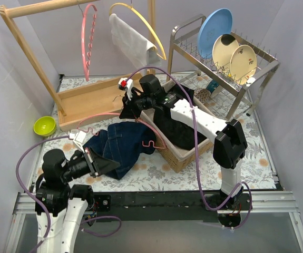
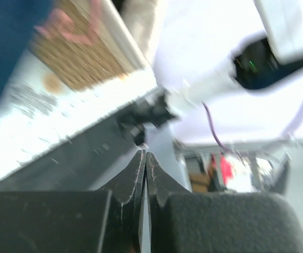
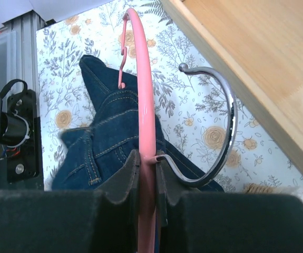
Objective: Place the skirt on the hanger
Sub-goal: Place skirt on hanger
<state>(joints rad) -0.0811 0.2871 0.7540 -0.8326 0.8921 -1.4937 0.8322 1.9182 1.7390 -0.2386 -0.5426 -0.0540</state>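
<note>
Two grippers shut: right gripper (image 3: pixel 147 176) clamps the hanger (image 3: pixel 145 105) beside its hook; left gripper (image 2: pixel 145 168) is closed, nothing seen inside. Skirt (image 1: pixel 120 145) is bunched mid-worktop, toward the near-left corner. Best next: hold hanger level, open left, pinch waistband, not loose denim.

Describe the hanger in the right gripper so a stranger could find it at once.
Start at the wooden rack, back left; in front of it lies a denim skirt. The pink hanger is over that skirt, pinched by the right gripper. Unlike the other pink hanger and the yellow hanger, it does not hang from the rack's rail.
</note>
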